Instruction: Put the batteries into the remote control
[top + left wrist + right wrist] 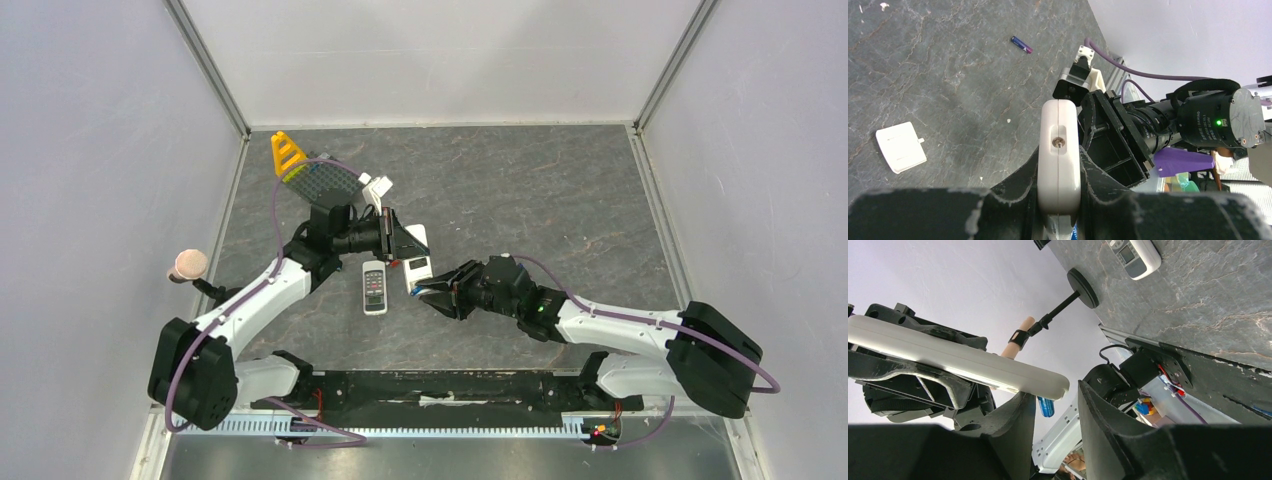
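left jaws are clamped narrow on the edges of a white remote (1059, 150), holding it up off the counter (520, 190) near the middle of the workspace. right jaws stand apart just under that remote's end and grip nothing. a blue battery (1046, 406) shows in the gap between them, touching the remote's underside. whether it sits fully in the compartment i cannot tell, since the bay itself is hidden in every view.

further out, a blue-purple battery (1021, 44) lies loose on the counter, well apart from the held remote. a white battery cover (900, 147) lies flat off to another side. a second remote (374, 288) rests face up on the counter near the held one. a red thing that looks like a battery shows between the two remotes.

by my reading the task is partway. the cover is off and one cell looks to be at or in the bay. at least one more cell remains to be fetched and seated, and the cover has yet to go back on. how the second remote stands cannot be judged from here.
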{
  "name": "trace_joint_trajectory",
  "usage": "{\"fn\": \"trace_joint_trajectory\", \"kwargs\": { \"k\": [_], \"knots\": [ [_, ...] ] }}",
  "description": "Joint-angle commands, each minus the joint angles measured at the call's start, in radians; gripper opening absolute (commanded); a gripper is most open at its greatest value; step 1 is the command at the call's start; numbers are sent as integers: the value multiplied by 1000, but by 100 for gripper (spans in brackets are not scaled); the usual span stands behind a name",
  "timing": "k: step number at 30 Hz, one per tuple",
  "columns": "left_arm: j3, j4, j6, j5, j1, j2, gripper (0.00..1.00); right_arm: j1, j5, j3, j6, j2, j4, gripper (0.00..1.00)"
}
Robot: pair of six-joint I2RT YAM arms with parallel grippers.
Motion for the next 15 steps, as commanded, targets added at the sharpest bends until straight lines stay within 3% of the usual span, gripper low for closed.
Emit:
{"fn": "trace_joint_trajectory", "kwargs": {
  "k": [1, 8, 15],
  "knots": [
    [54, -16, -41, 22, -6, 29, 2, -8, 50, 29, 180, -8, -11, 39],
    [53, -42, -48, -3, -6, 64, 2, -8, 56, 15, 188, -18, -10, 39],
    [52, -70, -48, -13, -7, 86, 2, -11, 73, 15, 145, -28, 20, 50]
  ]
}}
